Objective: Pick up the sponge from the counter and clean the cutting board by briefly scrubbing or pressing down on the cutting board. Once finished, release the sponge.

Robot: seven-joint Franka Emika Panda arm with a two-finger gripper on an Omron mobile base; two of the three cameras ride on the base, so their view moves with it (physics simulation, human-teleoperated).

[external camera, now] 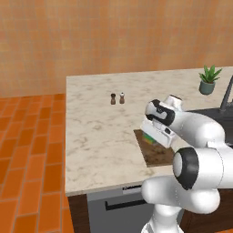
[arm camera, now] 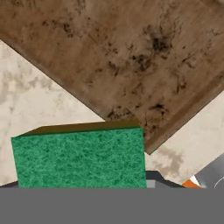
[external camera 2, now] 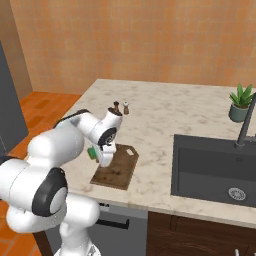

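The green and yellow sponge (arm camera: 81, 158) fills the bottom of the hand view, close to the camera and hiding the finger tips. My gripper (external camera: 153, 139) is shut on it, its green face (external camera: 149, 136) peeking out under the hand. It hangs by the far-left end of the dark brown cutting board (external camera: 160, 155), which lies on the marble counter (external camera: 100, 127). From the right base view the sponge (external camera 2: 92, 152) juts out left of the gripper (external camera 2: 101, 160), over the counter beside the board. In the hand view the board (arm camera: 122, 57) runs diagonally, with counter (arm camera: 35, 92) beside it.
Two small shakers (external camera: 117, 98) stand farther back on the counter. A potted plant (external camera 2: 241, 103) sits at the back right, by the dark faucet (external camera 2: 245, 128) and sink basin (external camera 2: 215, 167). Orange tiled floor (external camera: 27, 150) lies beyond the counter's left edge.
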